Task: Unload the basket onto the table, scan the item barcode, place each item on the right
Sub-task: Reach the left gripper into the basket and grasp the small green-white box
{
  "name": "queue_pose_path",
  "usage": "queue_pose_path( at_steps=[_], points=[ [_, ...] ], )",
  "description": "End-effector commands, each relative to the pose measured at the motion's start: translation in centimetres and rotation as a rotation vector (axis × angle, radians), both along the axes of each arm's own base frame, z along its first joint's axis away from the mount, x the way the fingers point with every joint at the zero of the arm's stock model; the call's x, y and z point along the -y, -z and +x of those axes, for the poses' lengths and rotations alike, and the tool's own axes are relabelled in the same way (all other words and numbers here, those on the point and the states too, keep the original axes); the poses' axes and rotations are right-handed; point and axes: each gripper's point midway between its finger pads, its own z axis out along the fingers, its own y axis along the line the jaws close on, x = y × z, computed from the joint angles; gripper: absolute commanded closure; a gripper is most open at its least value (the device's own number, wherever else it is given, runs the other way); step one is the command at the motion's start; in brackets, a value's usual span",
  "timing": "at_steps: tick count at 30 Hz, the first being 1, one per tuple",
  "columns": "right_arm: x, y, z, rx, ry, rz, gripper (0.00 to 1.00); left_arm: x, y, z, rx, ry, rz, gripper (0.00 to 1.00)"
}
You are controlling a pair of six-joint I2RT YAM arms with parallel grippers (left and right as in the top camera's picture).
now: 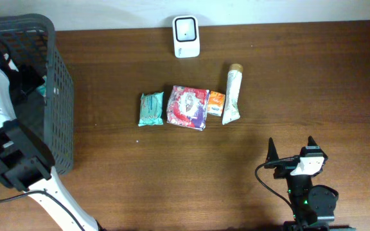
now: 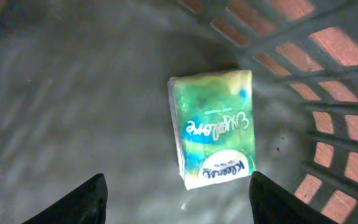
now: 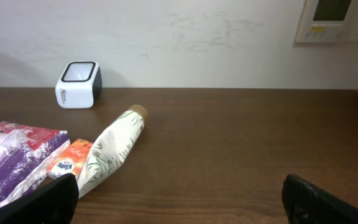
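Looking down through the left wrist camera, I see my left gripper inside the dark grey plastic lattice basket, its two dark fingers spread apart and holding nothing. A green and white soft tissue pack lies flat on the basket floor just ahead of the fingertips, between them and clear of both. My right gripper hovers over the brown wooden table, jaws wide apart and empty. Ahead of it to the left lie a white leaf-printed tube, a small orange sachet and a red and purple packet. Farther ahead stands the white box-shaped barcode scanner.
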Motion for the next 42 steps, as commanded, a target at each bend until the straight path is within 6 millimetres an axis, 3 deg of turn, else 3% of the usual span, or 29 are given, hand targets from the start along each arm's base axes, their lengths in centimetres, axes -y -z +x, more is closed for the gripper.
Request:
queue_pose_path(
  at_steps=[1,7,8,11,16,17,18,19,21,24,26,29,35,37,38,40,42],
  points=[
    [0.0,0.3,0.0,-0.003,0.004,0.001,0.01,0.0,2.8,0.2,-0.029,-0.006,-0.035,0.3],
    [0.0,0.3,0.0,-0.003,0.004,0.001,0.02,1.4,5.3,1.9,0.015,0.043,-0.128,0.32],
    [0.0,0.3,0.0,-0.003,0.004,0.001,0.01,1.4,6.1,1.8,0.001,0.042,-0.135,0.41],
    [0.0,0.3,0.0,-0.003,0.004,0.001,0.01,1.3,6.4,1.8,0.0,0.041,-0.132,0.49],
    [0.0,0.3,0.0,-0.003,0.004,0.001,0.01,0.9,6.3,1.9,0.002,0.036,-0.113,0.52],
    [0.0,0.3,0.0,-0.003,0.004,0.001,0.01,0.8,6.4,1.8,-0.001,0.033,-0.107,0.71],
    [0.0,0.3,0.0,-0.003,0.004,0.001,0.02,0.7,6.3,1.8,-0.001,0.032,-0.107,0.84],
    [0.0,0.3,0.0,-0.003,0.004,0.001,0.01,0.6,6.3,1.8,0.0,0.029,-0.106,0.85],
    [0.0,0.3,0.0,-0.003,0.004,0.001,0.01,0.4,6.2,1.7,0.003,0.026,-0.105,1.0],
    [0.0,0.3,0.0,-0.003,0.004,0.001,0.01,0.3,5.7,1.9,0.014,0.027,-0.099,1.0],
    [0.0,0.3,0.0,-0.003,0.004,0.001,0.02,0.2,4.6,2.1,0.031,0.027,-0.086,1.0],
    [0.0,0.3,0.0,-0.003,0.004,0.001,0.01,0.0,0.8,1.9,0.08,0.024,-0.058,1.0],
    [0.0,0.3,0.0,-0.003,0.004,0.001,0.01,0.6,-9.7,-0.2,0.206,0.022,0.014,1.0],
    [0.0,0.3,0.0,-0.003,0.004,0.001,0.01,0.6,-11.4,-0.3,0.24,0.023,0.033,1.0],
    [0.0,0.3,0.0,-0.003,0.004,0.001,0.01,0.7,-11.3,-0.4,0.233,0.024,0.03,0.96],
    [0.0,0.3,0.0,-0.003,0.004,0.001,0.01,0.7,-10.0,-0.5,0.206,0.022,0.015,0.22],
    [0.0,0.3,0.0,-0.003,0.004,0.001,0.01,0.4,-8.4,0.0,0.188,0.02,0.004,0.2]
  ],
)
